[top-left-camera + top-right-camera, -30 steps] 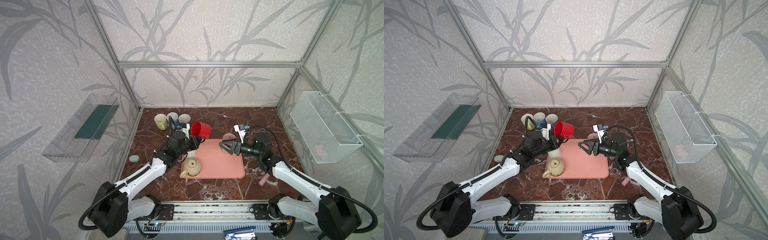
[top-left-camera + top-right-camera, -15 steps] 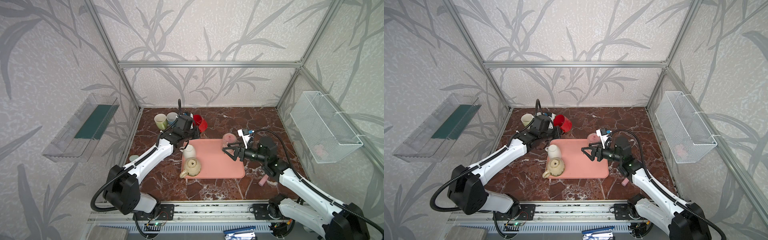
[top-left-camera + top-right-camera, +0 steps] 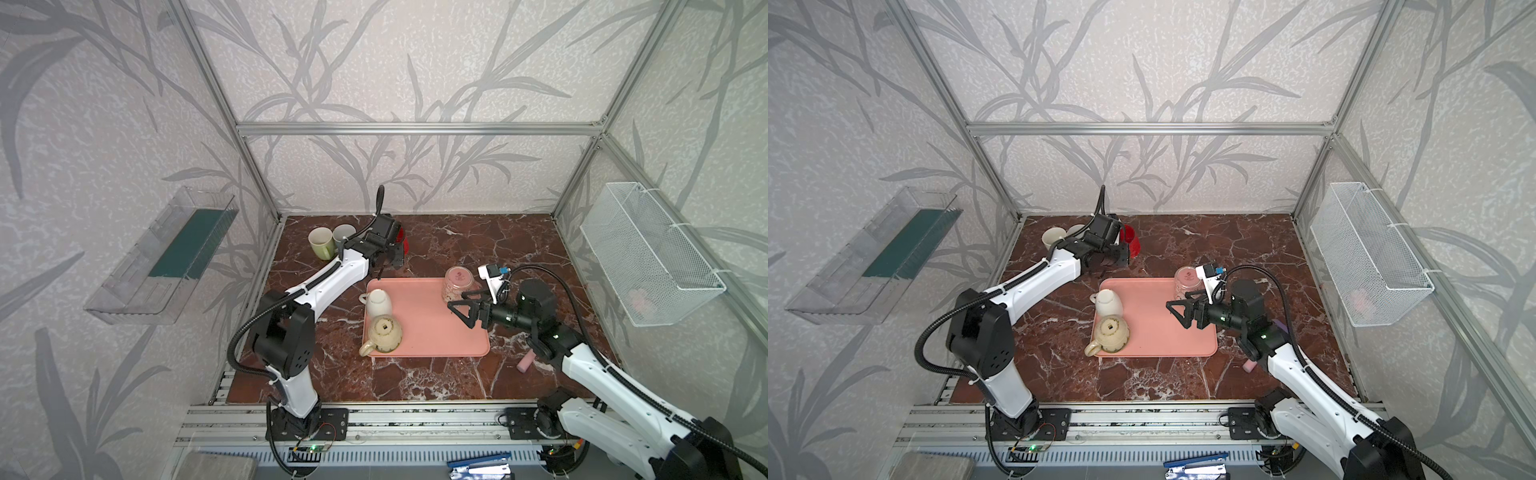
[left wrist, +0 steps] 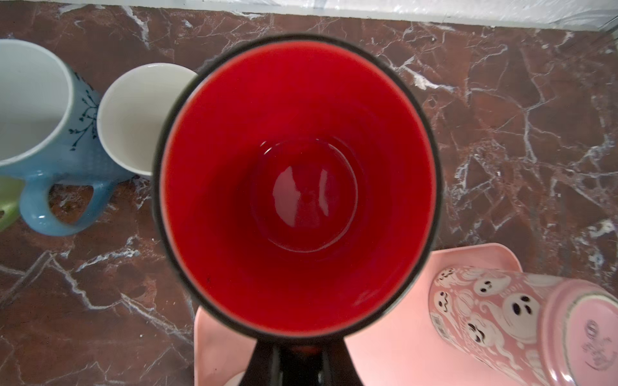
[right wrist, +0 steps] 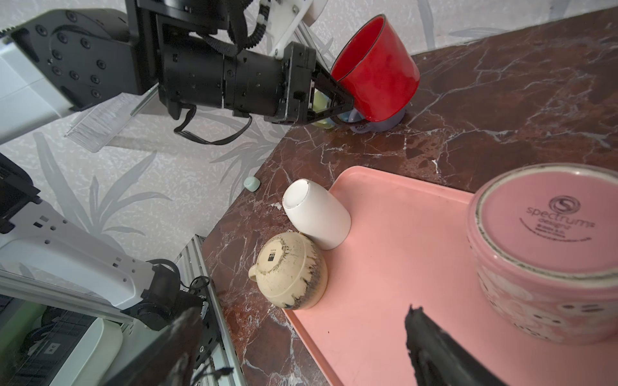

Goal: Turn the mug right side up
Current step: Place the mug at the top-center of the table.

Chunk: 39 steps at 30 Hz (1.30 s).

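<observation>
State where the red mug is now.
In a top view the red mug is at the table's back left, gripped by the left gripper, beside a white mug.

red mug point(image 3: 402, 245): mostly behind left arm point(image 3: 332, 278) | basket item point(image 3: 638, 297): blurred, perhaps pink

— The red mug point(image 4: 297, 187) looks like glazed ceramic: glossy inside, with highlights on its floor.
— The table point(image 3: 478, 245) is polished red-brown marble with white veins. The tray point(image 3: 428, 328) seems smooth, matt pink plastic.
— The beige mug point(image 5: 291, 270) has a duller, speckled glaze.
— On the right, the basket point(image 3: 648, 257) is white wire mesh. The frame point(image 3: 415, 129) is brushed metal, and the left shelf point(image 3: 137, 282) is clear plastic.
</observation>
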Tool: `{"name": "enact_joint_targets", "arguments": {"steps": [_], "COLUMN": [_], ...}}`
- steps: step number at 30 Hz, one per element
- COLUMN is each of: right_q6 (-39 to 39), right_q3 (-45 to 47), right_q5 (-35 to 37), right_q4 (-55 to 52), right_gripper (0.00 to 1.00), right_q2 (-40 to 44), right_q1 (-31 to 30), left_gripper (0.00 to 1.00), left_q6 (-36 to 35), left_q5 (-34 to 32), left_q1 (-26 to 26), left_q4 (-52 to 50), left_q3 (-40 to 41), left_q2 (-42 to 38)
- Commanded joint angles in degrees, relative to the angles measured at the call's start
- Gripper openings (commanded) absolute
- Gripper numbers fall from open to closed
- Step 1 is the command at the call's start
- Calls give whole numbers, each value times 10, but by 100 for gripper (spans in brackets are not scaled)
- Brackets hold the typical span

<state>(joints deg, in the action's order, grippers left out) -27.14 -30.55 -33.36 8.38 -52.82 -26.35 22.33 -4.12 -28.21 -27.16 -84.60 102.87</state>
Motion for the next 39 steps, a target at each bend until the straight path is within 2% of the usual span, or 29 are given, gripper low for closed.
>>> {"name": "enact_joint_targets", "arguments": {"steps": [1,18,39], "right_q6": [9,19,19], "right_q3": [4,7,6], "right_q5": [13,22,21], "right_q4": [-8,-6,0], "right_gripper": [95,95,95], "right_q2": [11,1,-24], "right_q1": [-5,-6,-6], "left_gripper": [0,0,0], "left_q6": [-22,-21,8], "left_q5": [-32,-81,-81], "left_q1": [4,11,19], "left_q4": [11,-20,-12], "left_q3": [-51,-219,-218], "left_q2": [21,196,244]}}
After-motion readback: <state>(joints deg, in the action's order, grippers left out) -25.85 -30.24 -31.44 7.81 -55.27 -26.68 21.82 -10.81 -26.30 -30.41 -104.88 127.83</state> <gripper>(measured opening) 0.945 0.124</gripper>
